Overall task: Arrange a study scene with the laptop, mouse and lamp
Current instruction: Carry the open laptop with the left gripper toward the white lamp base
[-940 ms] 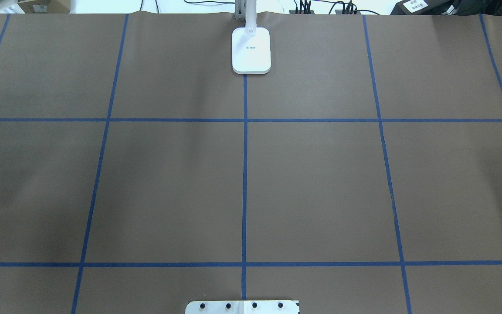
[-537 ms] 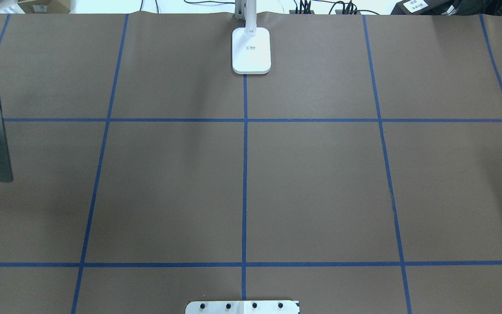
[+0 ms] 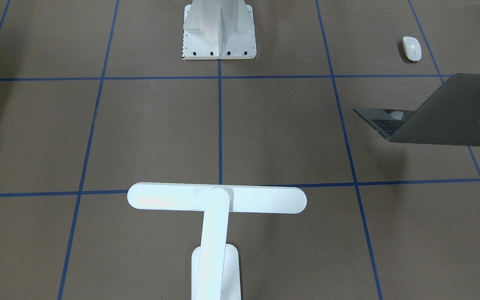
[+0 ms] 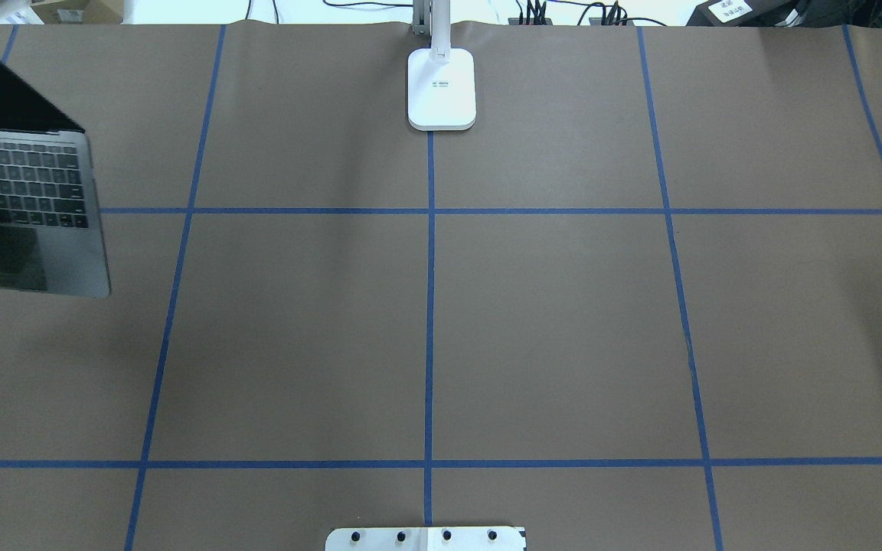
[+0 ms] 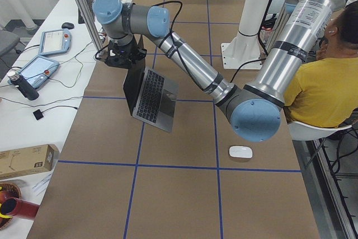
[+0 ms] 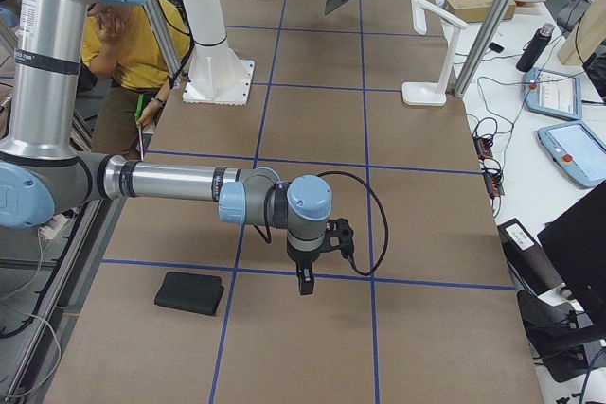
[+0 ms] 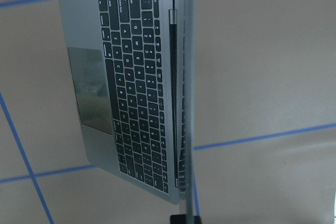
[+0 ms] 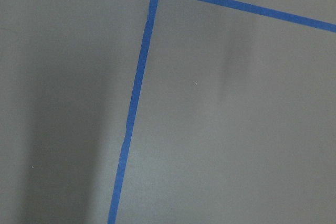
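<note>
Brown paper ruled with blue tape (image 4: 430,306) covered the table (image 4: 563,329), and from where I stood the laptop (image 5: 150,94) drew the eye. It was open, trackpad side toward the robot's edge, over the table's left end and nearer the far edge than the near one. Its shadow lay apart from it, so I judged it lifted clear of the paper.

The left gripper (image 5: 128,61) was clamped on the top edge of the lid, and the keyboard half hung below on its hinge. The left wrist camera looked straight down the lid, edge-on.

The lamp (image 4: 442,88) stood upright at the middle of the far edge, its bar head reaching in over the table. The mouse (image 5: 240,151) lay near the robot's edge on the left side, well apart from the laptop. A black mouse pad (image 6: 189,292) sat by the near right corner. The right gripper (image 6: 304,283) hung over bare paper close by, and I could not tell how its jaws stood.

To do this carry well, I would keep the lid vertical and move slowly so the hinge did not swing. I would square the laptop to the tape in front of the lamp and touch the front edge down first. Only with the keyboard half lying flat should the grip be let go.
</note>
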